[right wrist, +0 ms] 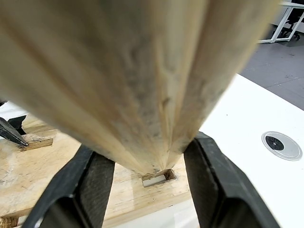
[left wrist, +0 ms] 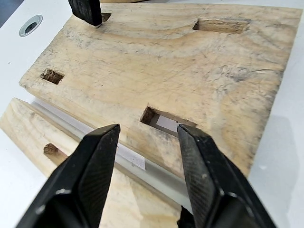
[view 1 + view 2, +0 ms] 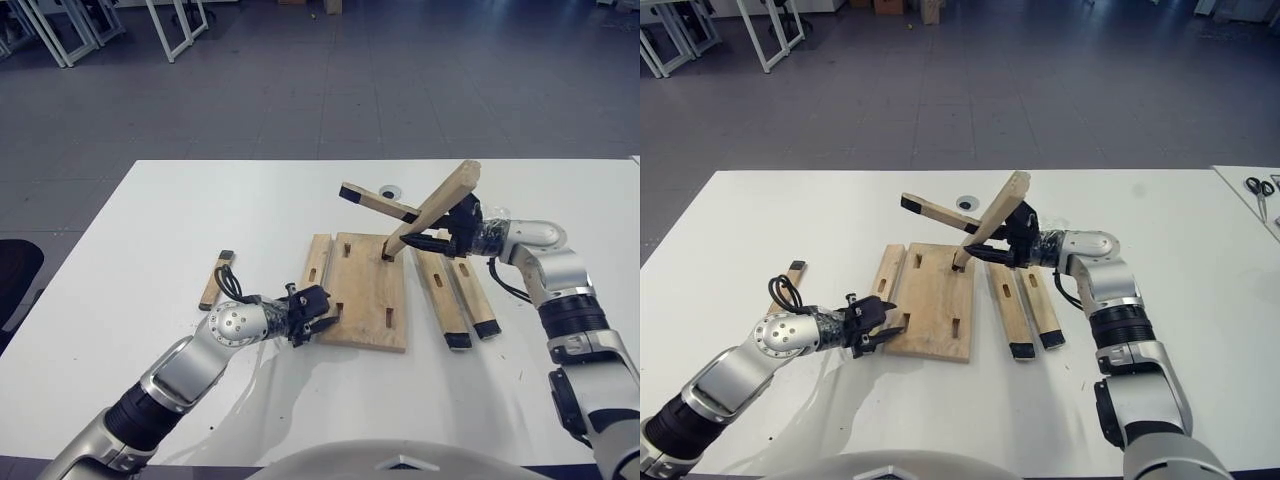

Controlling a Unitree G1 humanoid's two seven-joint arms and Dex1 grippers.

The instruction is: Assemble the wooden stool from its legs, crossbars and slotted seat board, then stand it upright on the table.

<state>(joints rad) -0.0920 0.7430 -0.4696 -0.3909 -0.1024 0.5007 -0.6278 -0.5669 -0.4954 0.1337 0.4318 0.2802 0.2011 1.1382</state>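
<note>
The slotted seat board (image 3: 372, 300) lies flat in the middle of the table. My right gripper (image 3: 418, 240) is shut on a wooden leg (image 3: 437, 204). The leg is tilted, its lower end at the board's far slot (image 1: 156, 177). Both right fingers (image 1: 92, 187) clamp the leg (image 1: 133, 71). My left gripper (image 3: 322, 320) is open at the board's near left corner, its fingers (image 2: 97, 175) either side of a slot (image 2: 164, 121). A black-tipped crossbar is joined to the held leg. Two more legs (image 3: 458, 298) lie right of the board.
A slotted strip (image 3: 317, 262) lies along the board's left edge, and a short black-tipped piece (image 3: 213, 280) lies further left. A round cable grommet (image 3: 389, 190) sits in the table behind the parts. The table's far edge is beyond it.
</note>
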